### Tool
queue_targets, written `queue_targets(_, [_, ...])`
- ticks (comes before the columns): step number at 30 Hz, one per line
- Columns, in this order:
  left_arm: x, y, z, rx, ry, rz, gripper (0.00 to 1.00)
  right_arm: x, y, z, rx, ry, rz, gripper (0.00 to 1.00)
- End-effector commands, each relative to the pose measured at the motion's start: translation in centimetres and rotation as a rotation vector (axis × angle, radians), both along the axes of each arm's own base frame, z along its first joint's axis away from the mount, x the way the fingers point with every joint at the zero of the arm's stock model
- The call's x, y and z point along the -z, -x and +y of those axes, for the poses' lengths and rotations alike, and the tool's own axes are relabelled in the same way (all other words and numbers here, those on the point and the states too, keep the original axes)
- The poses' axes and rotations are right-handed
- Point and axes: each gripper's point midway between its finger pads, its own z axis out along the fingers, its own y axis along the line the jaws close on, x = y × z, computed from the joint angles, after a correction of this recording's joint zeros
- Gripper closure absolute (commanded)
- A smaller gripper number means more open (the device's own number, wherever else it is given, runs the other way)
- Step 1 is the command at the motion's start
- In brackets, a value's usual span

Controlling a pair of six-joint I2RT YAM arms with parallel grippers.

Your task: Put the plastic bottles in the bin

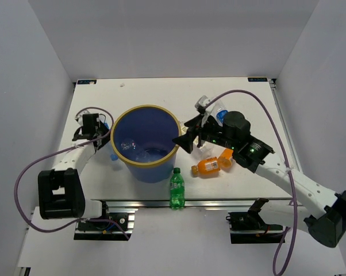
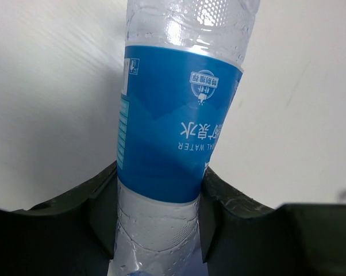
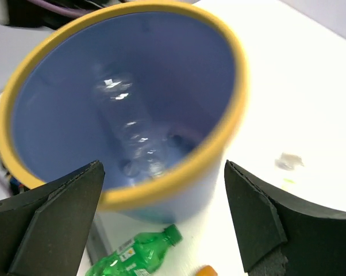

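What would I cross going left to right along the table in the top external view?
Left fingers gripping the blue-label bottle → bin → green bottle → orange bottle.

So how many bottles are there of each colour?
Green bottle: 1
Orange bottles: 2
Clear bottles: 4 (one in the bin, two beyond the orange ones, the blue-label bottle in the left gripper)
Total: 7

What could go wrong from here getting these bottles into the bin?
The left gripper pinches the blue-label bottle on slick plastic; it may slip when lifted. The green bottle lies at the near edge of the table; a nudge could knock it off. The open right gripper hangs by the bin rim and might bump it.
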Motion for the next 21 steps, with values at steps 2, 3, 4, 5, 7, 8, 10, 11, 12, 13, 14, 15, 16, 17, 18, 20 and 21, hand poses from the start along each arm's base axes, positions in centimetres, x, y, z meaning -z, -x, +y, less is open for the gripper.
queue_targets(2, [-9.7,-0.2,5.2,-0.314,-0.142,-0.146,0.68,-2.1,-2.1,-3.9,0.197,-0.119,-0.007,0.11])
queue_targets(3, [-13.6,-0.3,6.0,-0.362,-0.152,-0.217,0.69,-1.8,-2.2,-5.2,0.237,-0.136,-0.003,0.11])
queue_targets(4, [-14.9,0.6,6.7,-0.399,-0.180,-0.209,0.69,-1.9,-2.4,-5.9,0.264,-0.150,-0.012,0.11])
queue_targets(5, [-16.8,0.7,6.9,-0.418,-0.178,-0.247,0.69,-1.8,-2.9,-7.0,0.325,-0.158,-0.014,0.10])
queue_targets(7, [-22.6,1.1,7.1,-0.440,-0.169,-0.376,0.69,-1.8,-2.9,-9.1,0.400,-0.183,-0.022,0.11])
queue_targets(8, [-24.8,1.7,7.2,-0.444,-0.166,-0.426,0.69,-1.8,-3.1,-10.6,0.471,-0.198,-0.029,0.11])
queue_targets(10, [-29.7,1.9,6.6,-0.421,-0.135,-0.542,0.70,-1.7,-3.3,-12.1,0.544,-0.218,-0.017,0.11])
queue_targets(11, [-31.2,1.6,4.9,-0.323,-0.090,-0.590,0.73,-1.6,-3.8,-13.4,0.626,-0.223,-0.015,0.11])
queue_targets(12, [-32.7,1.4,3.7,-0.255,-0.056,-0.639,0.76,-0.9,-3.9,-14.2,0.668,-0.209,0.001,0.11])
queue_targets(13, [-35.3,1.2,2.2,-0.177,-0.015,-0.741,0.77,-0.6,-3.8,-15.0,0.701,-0.208,0.005,0.11])
queue_targets(14, [-36.3,1.0,0.7,-0.087,0.019,-0.790,0.77,-0.4,-4.0,-15.8,0.746,-0.204,0.003,0.11])
queue_targets(15, [-37.0,0.9,-2.4,0.072,0.102,-0.819,0.77,-0.6,-4.0,-16.3,0.763,-0.212,-0.004,0.11])
queue_targets(16, [-37.9,0.6,-4.0,0.153,0.145,-0.861,0.77,-0.4,-4.0,-16.5,0.771,-0.209,-0.008,0.11])
queue_targets(17, [-37.7,0.5,-5.4,0.219,0.187,-0.859,0.77,0.1,-3.8,-16.3,0.754,-0.190,-0.014,0.11])
queue_targets(18, [-38.2,0.8,-7.6,0.345,0.239,-0.879,0.78,-0.3,-3.8,-16.4,0.750,-0.202,-0.023,0.11])
queue_targets(20, [-37.2,1.0,-10.9,0.457,0.295,-0.856,0.78,-0.1,-3.7,-16.0,0.728,-0.192,-0.024,0.11])
queue_targets(21, [-36.8,1.0,-11.5,0.460,0.292,-0.851,0.78,0.3,-3.9,-15.8,0.724,-0.177,-0.020,0.11])
